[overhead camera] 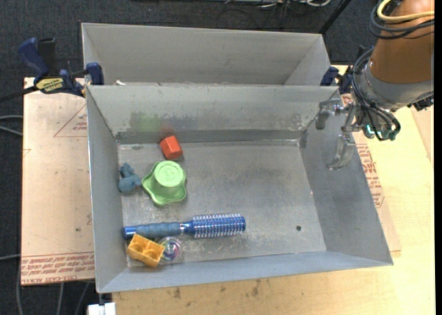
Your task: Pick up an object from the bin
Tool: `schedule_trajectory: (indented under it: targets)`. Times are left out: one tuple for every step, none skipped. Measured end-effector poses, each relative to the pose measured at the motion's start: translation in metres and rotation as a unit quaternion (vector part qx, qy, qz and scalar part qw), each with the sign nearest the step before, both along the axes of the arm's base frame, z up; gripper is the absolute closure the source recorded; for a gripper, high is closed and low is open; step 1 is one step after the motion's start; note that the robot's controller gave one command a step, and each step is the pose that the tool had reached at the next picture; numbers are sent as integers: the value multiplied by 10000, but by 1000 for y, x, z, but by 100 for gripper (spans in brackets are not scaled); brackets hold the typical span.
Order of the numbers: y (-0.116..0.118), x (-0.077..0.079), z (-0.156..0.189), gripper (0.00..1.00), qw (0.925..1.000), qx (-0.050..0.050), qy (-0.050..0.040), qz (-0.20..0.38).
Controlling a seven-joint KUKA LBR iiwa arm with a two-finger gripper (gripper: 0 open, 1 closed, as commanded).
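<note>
Gripper [331,137] looks spread & empty, up by right wall of bin [276,189]. Green cup [166,184], orange block [170,146], blue brush [186,227] lie far left. Risk: clips wall, or closes on bare floor.

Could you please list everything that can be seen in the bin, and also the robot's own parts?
small orange block: 1, orange, left part of the floor, near the back wall
round green plastic cup: 1, light green, left part, in front of the orange block
small blue-grey figure: 1, blue-grey, just left of the cup
blue plastic hairbrush: 1, blue, lying flat at the front left, handle pointing left
yellow-orange block with holes: 1, yellow-orange, front left corner
small clear ball: 1, clear, right beside the yellow-orange block
grey metal bin: 1, grey, middle of the view
robot arm with orange cover: 1, upper right
hand: 1, metal, over the bin's right wall, apart from all things
</note>
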State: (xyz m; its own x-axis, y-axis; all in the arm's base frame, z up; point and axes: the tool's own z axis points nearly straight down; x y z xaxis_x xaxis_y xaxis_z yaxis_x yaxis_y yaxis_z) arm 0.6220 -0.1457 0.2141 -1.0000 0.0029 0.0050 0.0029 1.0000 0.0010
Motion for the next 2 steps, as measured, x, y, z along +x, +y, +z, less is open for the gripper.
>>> schedule_trajectory:
  targets:
    - [124,-14,69,0,9904,10,-65,1384]
    - [170,-77,-76,0,9842,20,17,1772]
